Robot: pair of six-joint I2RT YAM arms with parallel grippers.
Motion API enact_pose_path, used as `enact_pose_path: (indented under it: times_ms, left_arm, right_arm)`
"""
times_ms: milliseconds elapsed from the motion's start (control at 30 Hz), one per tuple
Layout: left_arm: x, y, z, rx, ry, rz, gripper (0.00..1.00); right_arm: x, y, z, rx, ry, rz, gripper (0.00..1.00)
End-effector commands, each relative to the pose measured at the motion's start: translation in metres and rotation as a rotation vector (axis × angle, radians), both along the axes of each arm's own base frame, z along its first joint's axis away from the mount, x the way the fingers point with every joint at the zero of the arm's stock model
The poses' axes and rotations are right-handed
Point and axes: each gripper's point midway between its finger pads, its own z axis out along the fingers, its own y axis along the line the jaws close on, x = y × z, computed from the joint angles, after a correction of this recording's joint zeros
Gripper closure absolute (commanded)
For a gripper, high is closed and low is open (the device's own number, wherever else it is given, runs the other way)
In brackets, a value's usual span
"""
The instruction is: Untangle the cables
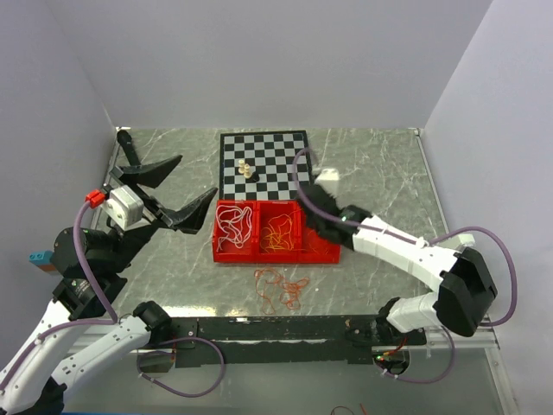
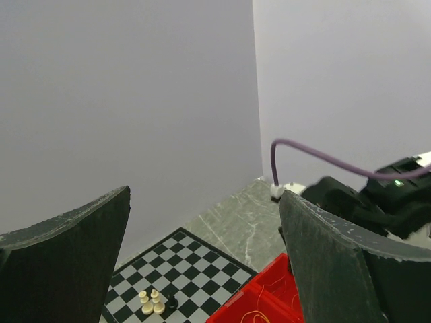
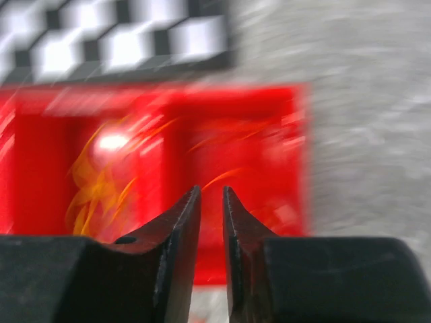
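Observation:
A red tray (image 1: 259, 258) lies in front of the chessboard (image 1: 276, 156). White cables (image 1: 233, 226) fill its left compartment and yellow-orange cables (image 1: 278, 232) its middle one. A loose tangle of red-orange cables (image 1: 281, 290) lies on the table in front of the tray. My right gripper (image 1: 313, 218) hovers over the tray's right compartment. In the blurred right wrist view (image 3: 212, 190) its jaws stand a narrow slit apart with nothing seen between them, and the yellow-orange cables (image 3: 87, 188) are to the left. My left gripper (image 1: 194, 177) is wide open and empty, raised left of the tray.
Two pale chess pieces and a dark one (image 1: 245, 169) stand on the chessboard, also seen in the left wrist view (image 2: 153, 303). White walls close in the table on the left, back and right. The right arm (image 2: 377, 195) reaches over the tray (image 2: 269, 282).

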Motion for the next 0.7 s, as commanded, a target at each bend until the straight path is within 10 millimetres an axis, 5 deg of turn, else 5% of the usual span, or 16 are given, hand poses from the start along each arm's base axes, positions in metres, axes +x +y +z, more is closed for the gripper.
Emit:
enact_pose_path:
  times_ms: [0,233,400,567,667]
  left_arm:
    - [0.002,0.004,0.005,-0.026,0.003,0.012,0.03]
    - [0.007,0.003,-0.007,-0.039,0.046,0.019,0.03]
    - [0.007,0.002,-0.007,-0.044,0.049,0.013,0.03]
    - [0.007,0.005,-0.006,-0.039,0.046,0.025,0.03]
    - [0.006,0.005,-0.006,-0.039,0.042,0.024,0.03]
  right_arm:
    - [-0.037,0.036,-0.002,-0.049,-0.023,0.237,0.69]
    - [-0.094,0.052,-0.038,-0.132,0.002,0.402,0.59]
    - [-0.093,0.065,-0.058,-0.126,-0.024,0.49,0.55]
    - [-0.083,0.069,-0.054,-0.154,-0.093,0.516,0.48]
    - [-0.076,0.071,-0.053,-0.212,-0.1,0.529,0.33]
